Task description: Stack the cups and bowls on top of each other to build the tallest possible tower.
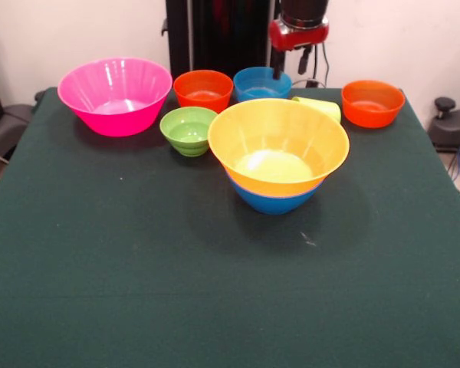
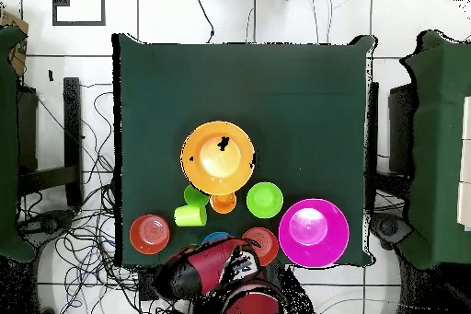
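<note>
From the front, your tower [image 1: 278, 157] is yellow-orange bowl nested in blue, mid-table [image 1: 138, 276]; the pink bowl [image 1: 115, 95] sits apart. The tool [image 1: 289, 67] hangs behind; I cannot tell its grip. Overhead, a lime-yellow cup [image 2: 189, 215] lies beside the tower. Fetch the small blue bowl at the back next, I'd judge.

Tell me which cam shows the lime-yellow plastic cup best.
The overhead view: the lime-yellow plastic cup lies on its side in full sight beside the large yellow-orange plastic bowl. In the front view that bowl hides most of the cup.
</note>
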Robot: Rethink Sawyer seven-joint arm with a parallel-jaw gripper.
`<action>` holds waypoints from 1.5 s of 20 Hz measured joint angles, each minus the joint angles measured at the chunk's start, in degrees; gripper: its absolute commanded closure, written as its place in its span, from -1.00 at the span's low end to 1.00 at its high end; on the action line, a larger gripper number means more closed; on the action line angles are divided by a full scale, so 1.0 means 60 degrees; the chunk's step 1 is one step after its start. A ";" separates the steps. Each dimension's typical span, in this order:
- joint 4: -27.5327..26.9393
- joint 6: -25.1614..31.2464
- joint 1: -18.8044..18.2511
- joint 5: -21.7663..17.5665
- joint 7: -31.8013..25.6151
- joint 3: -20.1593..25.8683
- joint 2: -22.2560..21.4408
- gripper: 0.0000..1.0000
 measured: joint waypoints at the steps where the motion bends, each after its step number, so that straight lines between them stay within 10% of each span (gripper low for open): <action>1: -0.0085 0.0127 0.0000 0.0000 0.0000 0.0001 0.0072 -1.00; 13: -0.1114 0.0483 0.0087 0.0000 0.0000 -0.0003 0.0863 -1.00; 14: -0.1212 0.0483 0.0097 0.0000 0.0000 -0.0003 0.0928 1.00; 30: -0.1401 0.0507 0.0173 -0.0002 0.0000 -0.0030 0.1030 1.00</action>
